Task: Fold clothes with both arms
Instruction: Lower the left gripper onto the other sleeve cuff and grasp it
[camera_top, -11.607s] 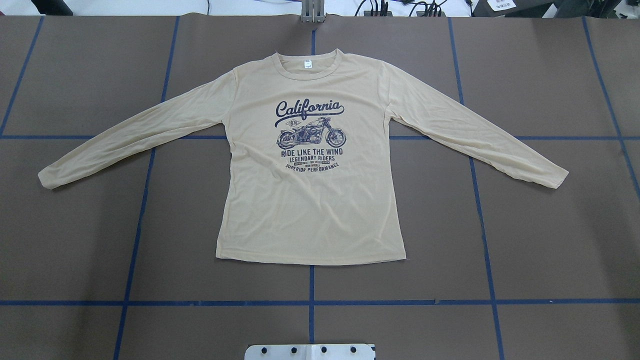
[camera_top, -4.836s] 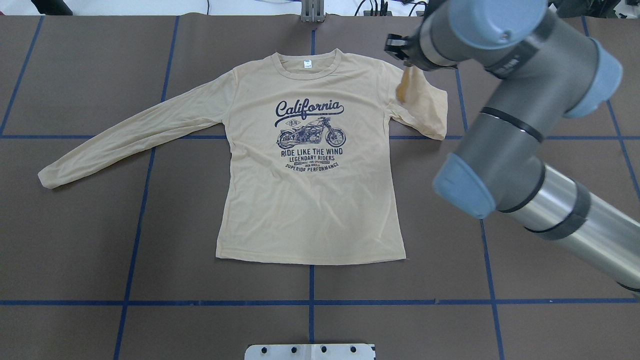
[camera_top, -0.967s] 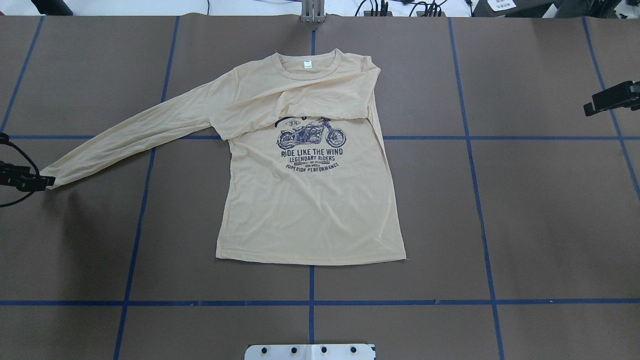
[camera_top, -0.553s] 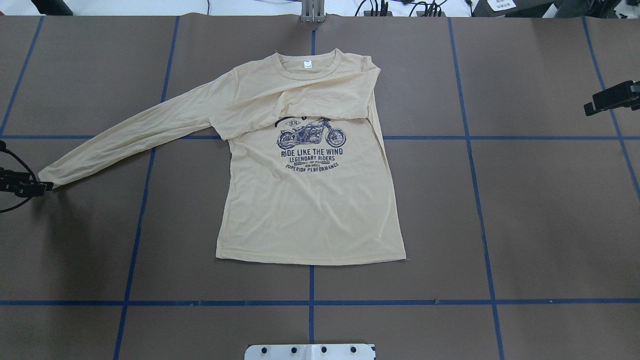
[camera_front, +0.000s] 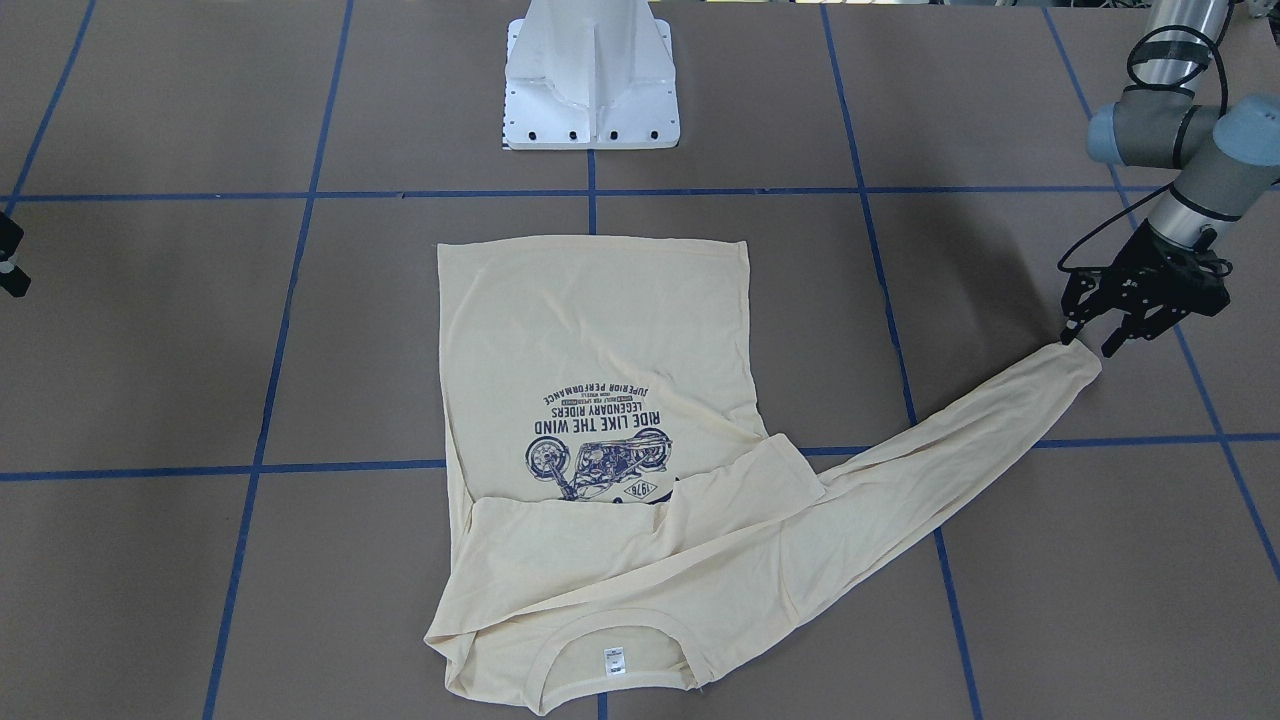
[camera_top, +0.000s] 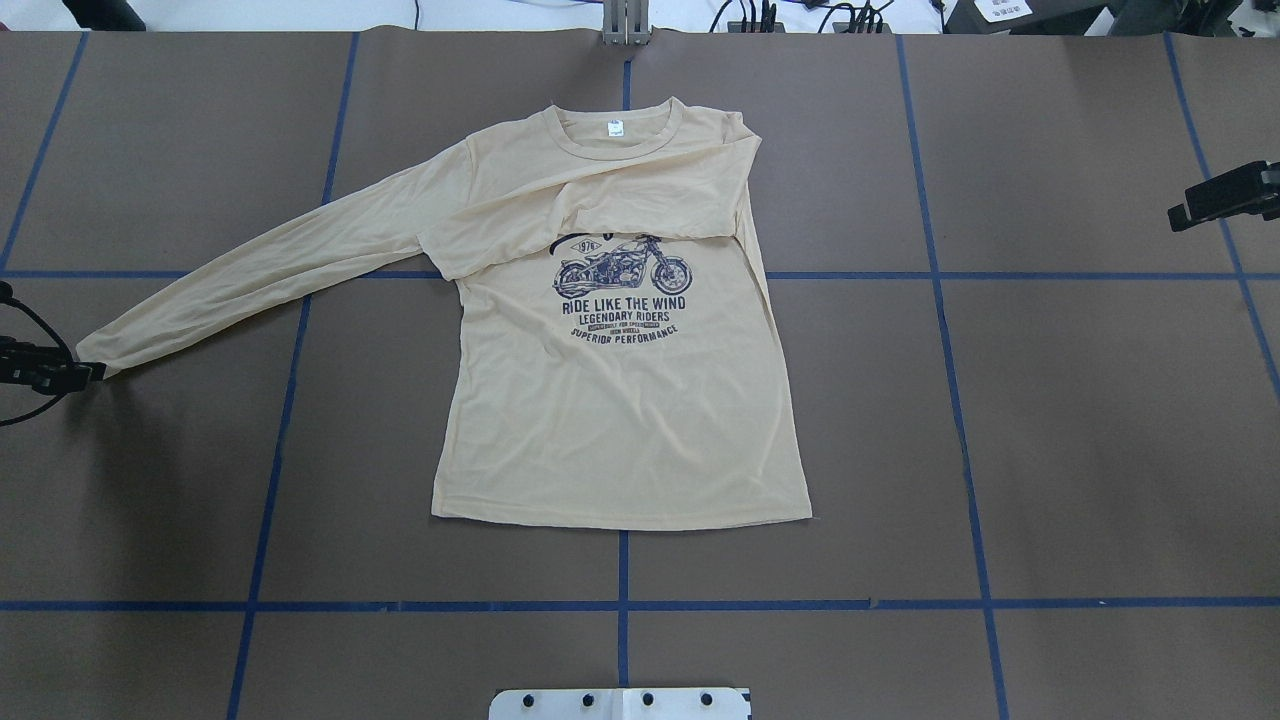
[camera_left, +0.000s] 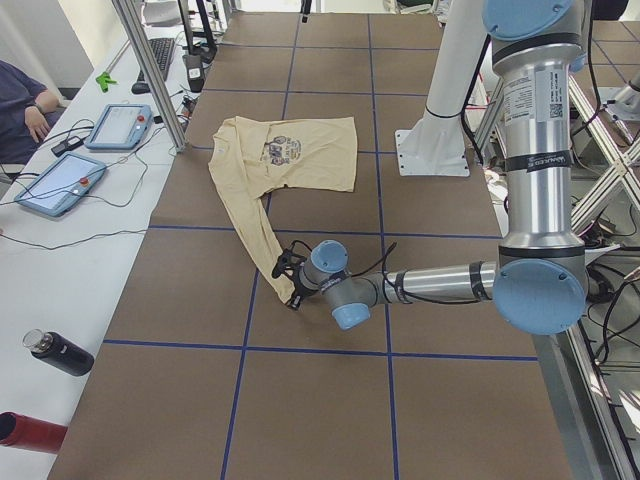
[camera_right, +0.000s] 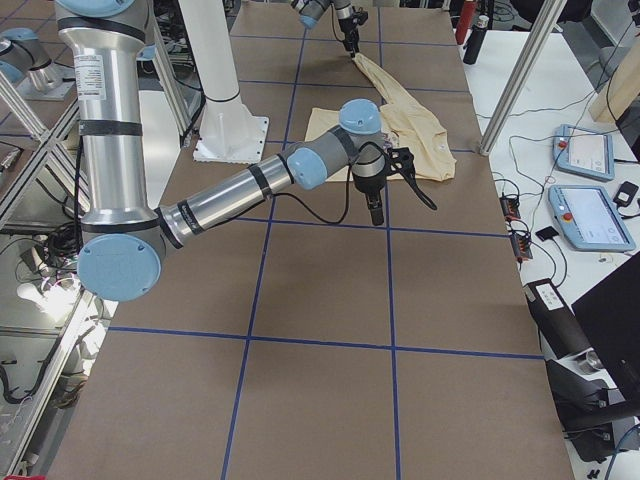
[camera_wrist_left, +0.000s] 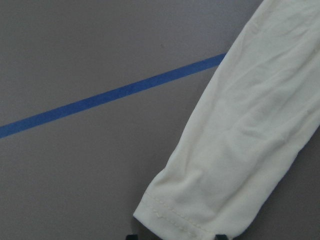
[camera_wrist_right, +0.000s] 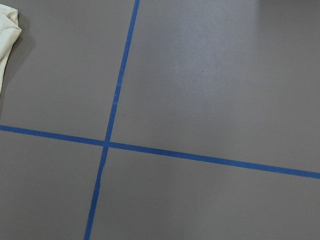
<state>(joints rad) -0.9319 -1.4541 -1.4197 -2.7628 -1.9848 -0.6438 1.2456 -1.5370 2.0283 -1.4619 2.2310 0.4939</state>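
Moved: the folded sleeve (camera_top: 600, 212) of the pale cream-yellow long-sleeved T-shirt (camera_top: 620, 420) lay spread flat in the earliest frame and now crosses the chest. The black two-finger right gripper (camera_top: 1185, 210) that carried it has pulled back to the robot's right edge. The black two-finger left gripper (camera_top: 95, 371) has barely shifted in the last second.

Front-facing: T-shirt flat in the middle of the brown paper-covered table (camera_front: 150, 330), hem toward the white pedestal base (camera_front: 590, 90), small white neck label (camera_front: 613, 663) nearest the camera. The folded sleeve hides the top of the navy motorcycle print (camera_front: 595, 450). The outstretched sleeve (camera_front: 950, 450) runs to the robot's left, where the left gripper's fingers stand apart on either side of the cuff (camera_front: 1082, 362) — not clamped.

Overhead: "RIDE LIKE THE WIND" reads clear below the folded sleeve; blue tape lines (camera_top: 400, 605) grid the table; right gripper well apart from the shirt.

Exterior left: near arm reaches low, its gripper at the cuff; a person (camera_left: 20, 100) and two tablets (camera_left: 120, 125) at the white bench.

Exterior right: near arm's gripper hangs over bare table well away from the shirt — fingers spread, holding nothing.

Left wrist: stitched cuff lies on the table between two dark fingertips at the bottom edge.

Right wrist: bare table, crossing tape, a scrap of cream cloth in the top-left corner.
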